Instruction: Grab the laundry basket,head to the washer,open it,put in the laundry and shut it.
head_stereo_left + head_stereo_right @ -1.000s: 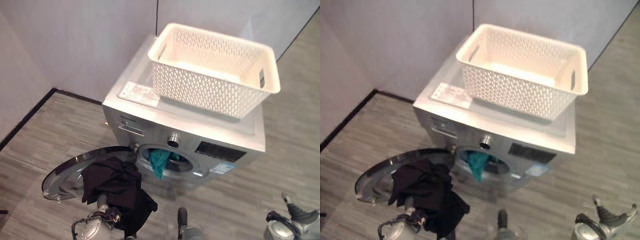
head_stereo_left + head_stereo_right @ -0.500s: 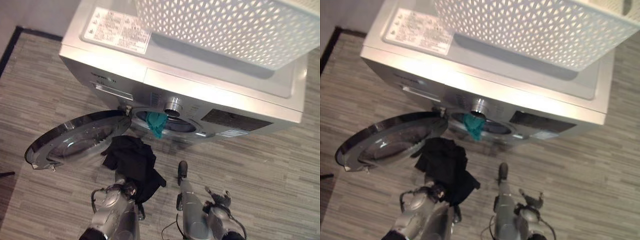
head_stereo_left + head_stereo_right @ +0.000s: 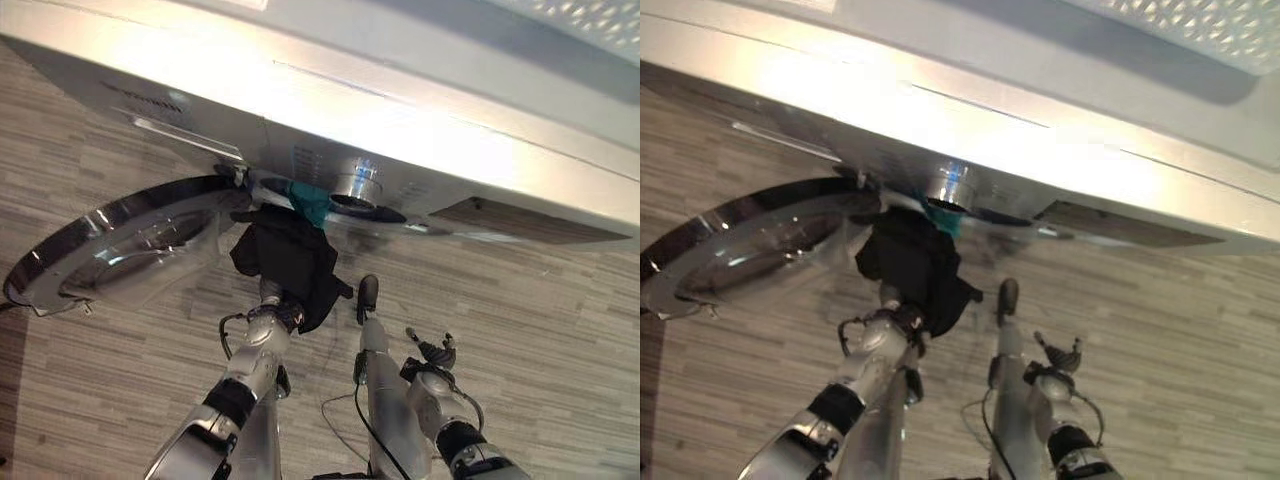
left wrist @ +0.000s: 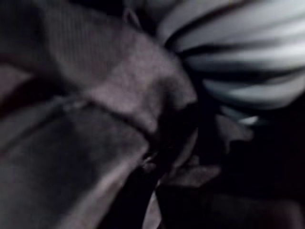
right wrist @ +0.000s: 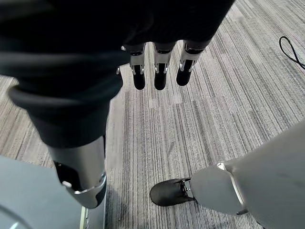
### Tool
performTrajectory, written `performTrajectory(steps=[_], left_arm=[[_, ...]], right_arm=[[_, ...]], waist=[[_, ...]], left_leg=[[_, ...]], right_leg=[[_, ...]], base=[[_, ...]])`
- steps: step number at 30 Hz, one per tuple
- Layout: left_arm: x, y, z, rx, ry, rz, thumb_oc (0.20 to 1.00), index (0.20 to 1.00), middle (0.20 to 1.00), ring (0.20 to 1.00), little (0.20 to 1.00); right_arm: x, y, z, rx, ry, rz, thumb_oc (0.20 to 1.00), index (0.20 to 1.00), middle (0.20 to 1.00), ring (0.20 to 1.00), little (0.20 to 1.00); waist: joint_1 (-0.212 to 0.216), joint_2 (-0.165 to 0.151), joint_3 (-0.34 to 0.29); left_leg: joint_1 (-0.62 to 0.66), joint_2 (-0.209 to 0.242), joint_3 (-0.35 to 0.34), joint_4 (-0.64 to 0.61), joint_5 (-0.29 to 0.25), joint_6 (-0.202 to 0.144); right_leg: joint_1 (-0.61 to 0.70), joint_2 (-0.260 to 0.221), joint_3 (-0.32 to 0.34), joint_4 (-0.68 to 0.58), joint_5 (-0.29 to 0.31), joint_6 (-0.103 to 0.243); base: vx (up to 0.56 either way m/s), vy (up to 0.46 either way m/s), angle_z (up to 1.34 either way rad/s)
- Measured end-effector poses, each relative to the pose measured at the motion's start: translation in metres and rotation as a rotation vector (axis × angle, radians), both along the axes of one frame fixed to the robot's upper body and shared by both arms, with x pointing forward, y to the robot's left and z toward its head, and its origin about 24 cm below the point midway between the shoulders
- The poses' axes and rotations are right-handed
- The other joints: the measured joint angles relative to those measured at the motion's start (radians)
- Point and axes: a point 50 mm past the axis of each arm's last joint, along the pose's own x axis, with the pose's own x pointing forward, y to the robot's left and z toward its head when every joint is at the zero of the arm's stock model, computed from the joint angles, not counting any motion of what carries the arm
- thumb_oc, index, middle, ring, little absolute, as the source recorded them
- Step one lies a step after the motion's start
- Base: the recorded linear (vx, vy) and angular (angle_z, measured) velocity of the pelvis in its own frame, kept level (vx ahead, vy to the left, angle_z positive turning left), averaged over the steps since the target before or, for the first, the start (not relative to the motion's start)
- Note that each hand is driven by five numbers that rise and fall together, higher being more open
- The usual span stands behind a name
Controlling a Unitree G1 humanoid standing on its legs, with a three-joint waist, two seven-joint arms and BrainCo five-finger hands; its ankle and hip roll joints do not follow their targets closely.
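A dark garment (image 3: 290,262) is bunched over the left hand (image 3: 275,305), whose fingers are in the cloth, closed and holding it. The garment is held just below the washer (image 3: 300,110) opening, touching a teal cloth (image 3: 310,200) that hangs from it. Beside the opening the round door (image 3: 110,250) is swung wide. The right hand (image 5: 159,71) is kept low, well apart from the washer, fingers relaxed and straight, nothing held.

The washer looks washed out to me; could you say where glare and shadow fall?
Left eye view: glare bands the front edge of the washer, and the open door mirrors light. Left wrist view: dark, the black garment close against it.
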Motion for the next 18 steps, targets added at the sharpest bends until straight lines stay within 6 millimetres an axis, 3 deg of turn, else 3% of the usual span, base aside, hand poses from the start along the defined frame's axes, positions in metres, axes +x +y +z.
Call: performTrajectory(steps=[5,12,18], left_arm=[[0.019,0.005,0.006,0.027,0.022,0.074,0.2,0.2,0.2,0.2,0.2],[0.034,0.008,0.009,0.035,0.067,0.144,0.2,0.2,0.2,0.2,0.2],[0.066,0.022,0.053,-0.031,0.025,0.25,0.2,0.2,0.2,0.2,0.2]], right_arm=[[0.008,0.008,0.009,-0.006,-0.068,0.015,1.0,1.0,1.0,1.0,1.0],[0.009,0.015,0.012,-0.015,-0.103,0.042,1.0,1.0,1.0,1.0,1.0],[0.013,0.024,0.019,-0.018,-0.16,0.09,1.0,1.0,1.0,1.0,1.0]], waist=[[-0.033,-0.025,0.017],[-0.066,-0.027,0.017],[-0.102,-0.042,0.007]], left_leg=[[-0.077,0.01,0.01,0.036,-0.007,-0.003],[-0.143,0.029,0.016,0.118,-0.048,-0.003],[-0.198,0.042,0.017,0.137,-0.059,-0.009]], right_leg=[[-0.069,0.006,0.01,0.0,0.016,-0.005],[-0.105,0.016,0.025,0.0,0.005,0.001],[-0.152,0.029,0.027,0.0,0.027,-0.005]], base=[[0.01,-0.042,-0.06],[0.03,-0.029,-0.07],[0.03,-0.018,-0.05]])
